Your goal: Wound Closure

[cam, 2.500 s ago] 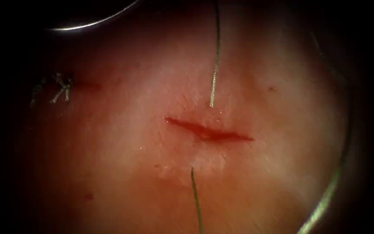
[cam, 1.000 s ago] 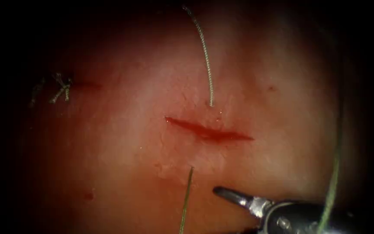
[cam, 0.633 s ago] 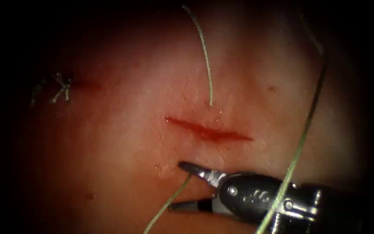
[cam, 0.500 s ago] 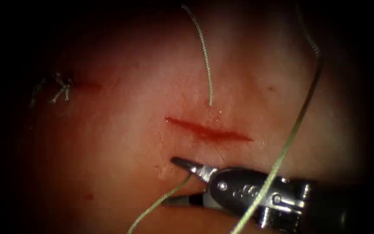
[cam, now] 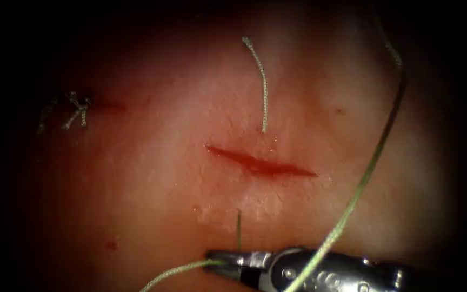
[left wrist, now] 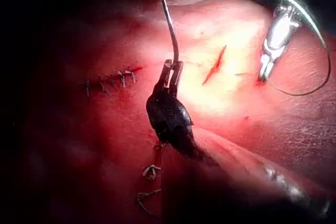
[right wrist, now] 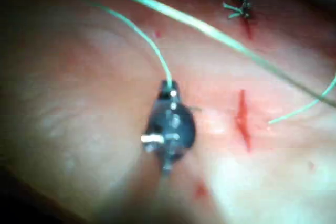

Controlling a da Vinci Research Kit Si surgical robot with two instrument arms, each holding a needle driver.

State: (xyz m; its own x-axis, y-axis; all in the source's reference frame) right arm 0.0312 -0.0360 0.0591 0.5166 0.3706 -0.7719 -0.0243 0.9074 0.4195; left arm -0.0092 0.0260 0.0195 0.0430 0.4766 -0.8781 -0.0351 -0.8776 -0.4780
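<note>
Gripping braided green thread [cam: 179,269] near the cut [cam: 260,163], my right tool [cam: 228,258] has its jaws clamped shut.
My left tool [left wrist: 171,73] clasps the curved steel needle [left wrist: 170,22] near its tip, threaded end arcing up off the glistening tissue [cam: 152,178], left of the cut.

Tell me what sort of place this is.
Likely a surgical suturing practice bench: a reddish slab of tissue with a short open cut, green braided thread, and metal needle-driver tools working it.

Right tool [cam: 228,263]: dark wrist housing, bright screws (embossed lettering, unreadable), slim silver jaws. Left tool [left wrist: 171,73]: dark, bulbous body.
</note>
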